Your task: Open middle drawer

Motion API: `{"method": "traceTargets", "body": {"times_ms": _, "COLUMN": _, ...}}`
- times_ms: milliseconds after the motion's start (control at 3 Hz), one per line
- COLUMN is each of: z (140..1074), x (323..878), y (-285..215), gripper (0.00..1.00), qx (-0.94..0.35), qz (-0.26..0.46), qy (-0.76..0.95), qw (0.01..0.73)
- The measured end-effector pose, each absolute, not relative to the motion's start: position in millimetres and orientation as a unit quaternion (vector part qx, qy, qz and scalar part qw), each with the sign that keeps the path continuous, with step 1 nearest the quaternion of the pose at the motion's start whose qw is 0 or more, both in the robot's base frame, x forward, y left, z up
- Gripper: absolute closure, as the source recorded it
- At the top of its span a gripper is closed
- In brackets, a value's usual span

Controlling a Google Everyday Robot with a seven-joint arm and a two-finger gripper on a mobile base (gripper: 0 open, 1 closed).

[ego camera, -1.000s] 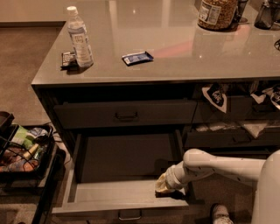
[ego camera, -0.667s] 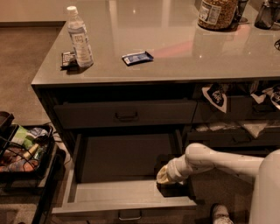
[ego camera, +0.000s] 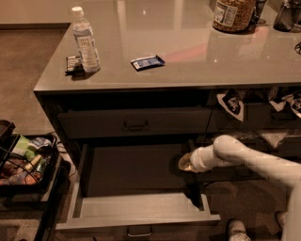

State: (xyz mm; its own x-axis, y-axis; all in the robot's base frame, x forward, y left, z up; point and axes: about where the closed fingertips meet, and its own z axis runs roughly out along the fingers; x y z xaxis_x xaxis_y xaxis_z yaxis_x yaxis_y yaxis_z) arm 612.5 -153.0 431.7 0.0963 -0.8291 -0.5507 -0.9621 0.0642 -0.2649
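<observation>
Gripper point(ego camera: 184, 163) sits at the tip of the white arm point(ego camera: 249, 160), which reaches in from the right. It hangs low at the right rear of the open middle drawer point(ego camera: 136, 207), close to that drawer's right wall; we cannot tell if it touches. It is shut, but we cannot tell whether it is holding anything. The middle drawer lies below and left of the gripper, pulled well out with its plain grey interior showing, and its loop handle point(ego camera: 139, 230) is down-left of the gripper. Up-left of the gripper, the upper drawer point(ego camera: 134, 123) is closed. Well above on the countertop point(ego camera: 197, 52) we see a water bottle point(ego camera: 86, 40), a blue packet point(ego camera: 147, 62) and a jar point(ego camera: 234, 13). Far left of the gripper stands a cart point(ego camera: 26, 162) of mixed items.
</observation>
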Motion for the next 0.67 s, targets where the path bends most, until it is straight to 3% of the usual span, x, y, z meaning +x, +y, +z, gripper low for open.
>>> {"method": "traceTargets", "body": {"times_ms": 667, "z": 534, "x": 593, "y": -235, "gripper": 1.00, "qx": -0.622, "qz": -0.006, "qy": 0.703, "qw": 0.346}}
